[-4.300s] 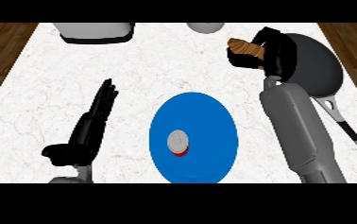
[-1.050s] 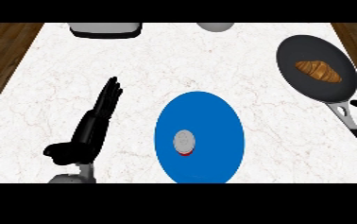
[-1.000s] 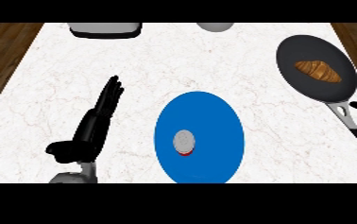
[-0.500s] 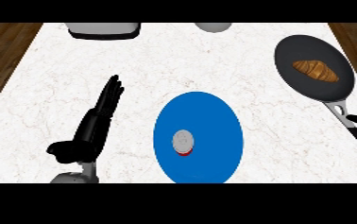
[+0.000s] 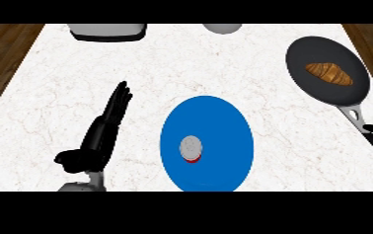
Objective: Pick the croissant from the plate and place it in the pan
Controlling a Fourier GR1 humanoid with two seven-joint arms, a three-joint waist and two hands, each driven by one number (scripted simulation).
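croissant (image 5: 329, 73): lies inside the pan, a little right of its middle, apart from the wall all round
pan (image 5: 306, 60): dark and round, at the counter's right side, its handle (image 5: 356, 121) running toward the near right edge
plate (image 5: 218, 119): blue, near the middle front, well apart from the pan; no croissant on it
small object (image 5: 191, 148): grey round piece with a bit of red under it, resting on the plate's lower left part; what it is I cannot tell
left hand (image 5: 94, 144): at the lower left, fingers straight and together, pointing away up the counter, thumb out to the side, holding nothing; it is resting
right hand: only a small black bit shows at the right edge, by the pan's handle
counter (image 5: 167, 70): pale marble, with a grey box and a grey round thing at the far edge
stage: judging by how things lie, the placing looks done
doing it well: what remains is keeping both arms away from the pan handle so the pan does not turn, and leaving the plate as it is
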